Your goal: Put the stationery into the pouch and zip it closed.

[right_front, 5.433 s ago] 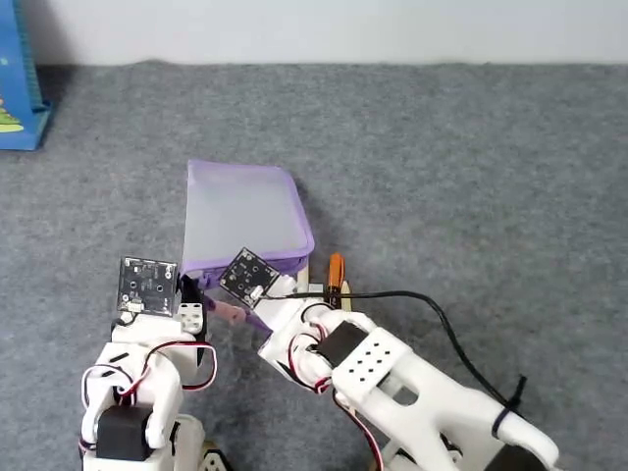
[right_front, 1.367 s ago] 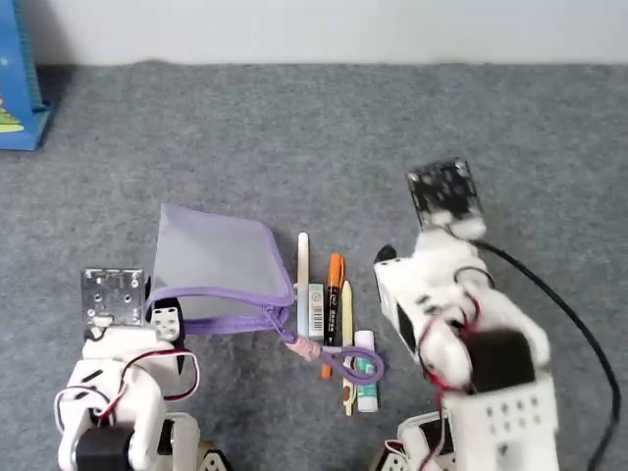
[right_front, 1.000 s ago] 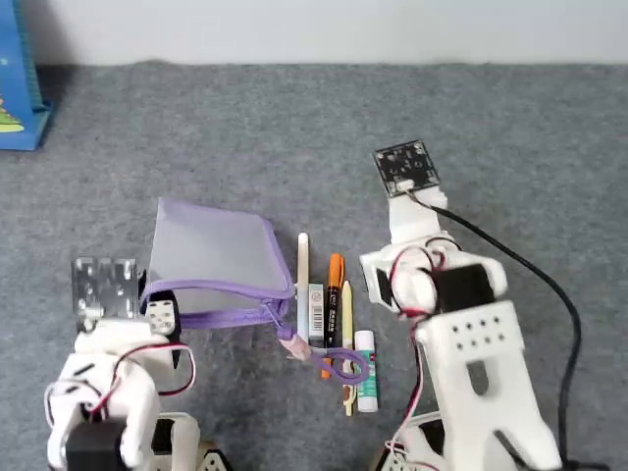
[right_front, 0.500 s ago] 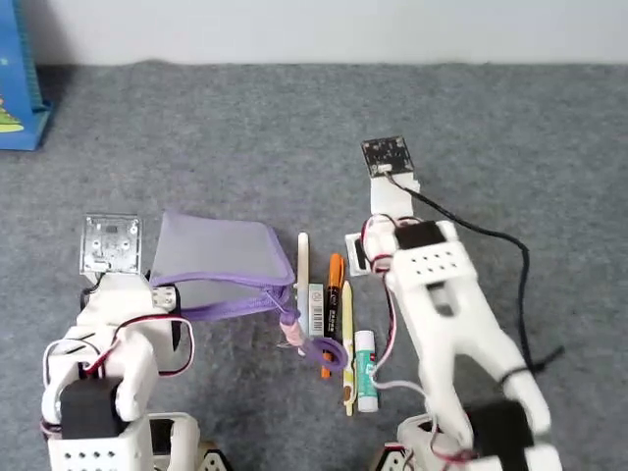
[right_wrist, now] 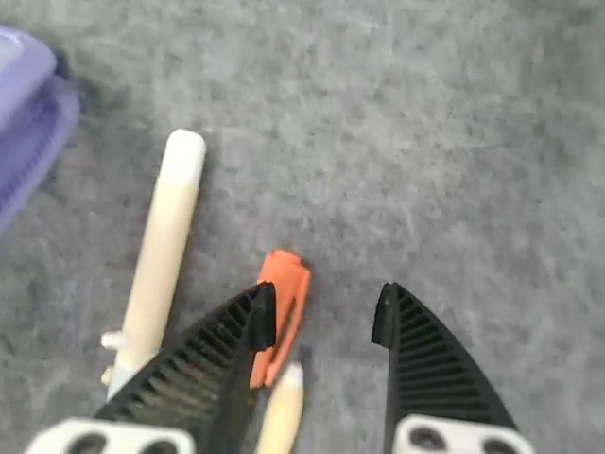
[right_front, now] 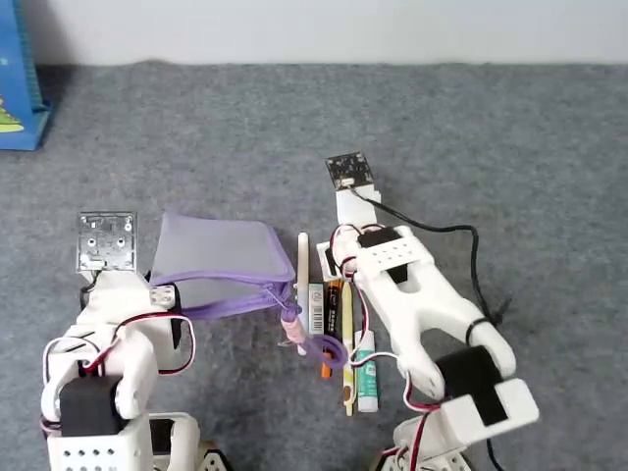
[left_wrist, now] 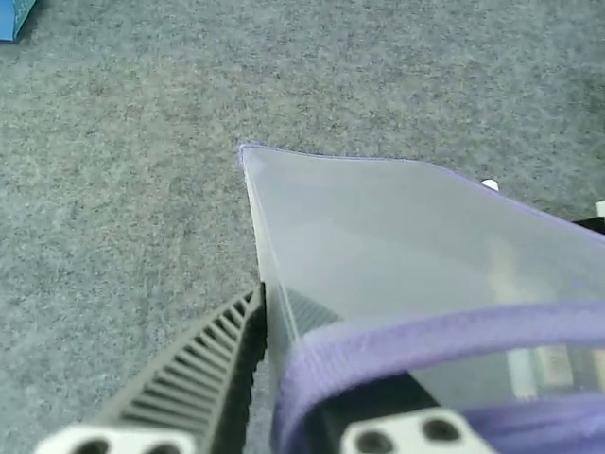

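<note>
Now the right gripper (right_wrist: 321,317) is hanging partly open, holding nothing, its jaws poised just above the tip of the orange marker (right_wrist: 279,312); the marker is lying in the row of stationery (right_front: 315,314) just beside the pouch (right_front: 221,260), outside it; the left gripper (left_wrist: 276,312) is pinching the pouch's open edge, at the end away from the row.

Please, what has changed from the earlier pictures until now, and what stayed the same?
The right gripper left the pouch, swung out to its own right, then came back over the row of stationery. It now hangs open above the orange marker. The pouch shifted toward the left gripper, which stayed shut on its corner. The row has not moved.
</note>
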